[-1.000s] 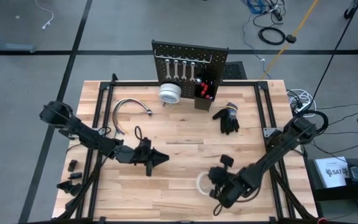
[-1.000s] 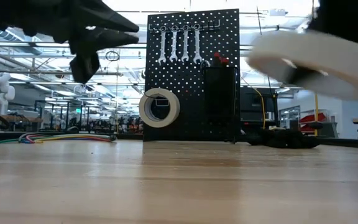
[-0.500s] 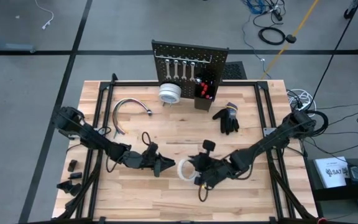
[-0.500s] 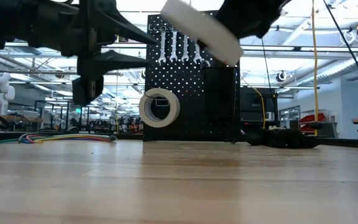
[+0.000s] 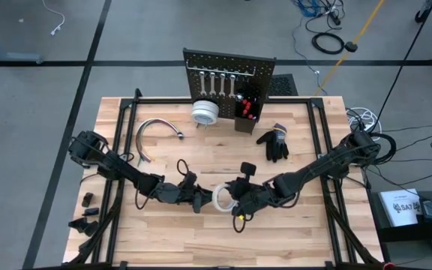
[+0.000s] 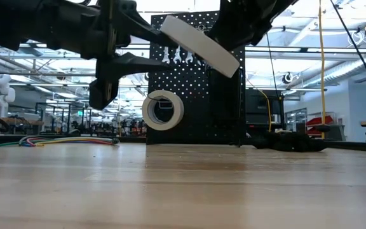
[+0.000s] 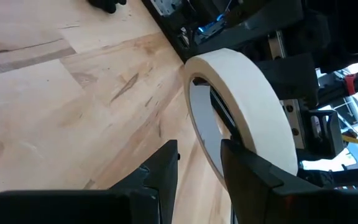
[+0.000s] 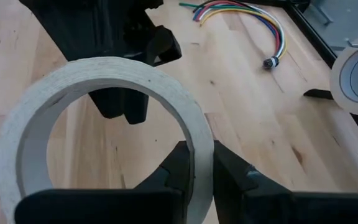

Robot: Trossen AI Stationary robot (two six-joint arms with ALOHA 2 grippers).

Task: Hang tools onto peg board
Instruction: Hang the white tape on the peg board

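A white tape roll hangs in the air over the table's near middle, tilted in the low view. My right gripper is shut on it. My left gripper is open, reaching level from the table's left; its fingers stand at the roll's opposite side, and I cannot tell whether they touch. The black peg board stands at the far edge with silver wrenches, another tape roll on a hook, and a bin of red-handled tools. My right gripper pinches the roll's wall, one finger inside the hole and one outside. The fingers come slanting down from the table's right. The roll is lifted clear of the table and held tilted.
A black glove lies right of the board. The curved bundle of coloured wires lies on the far left. Small black parts sit at the near left edge. Bare wood shows between the grippers and the board.
My right gripper has carried the tape roll from the table's near right toward the middle, the roll tipping as it went. My left gripper has moved toward the table's middle and met the roll there.
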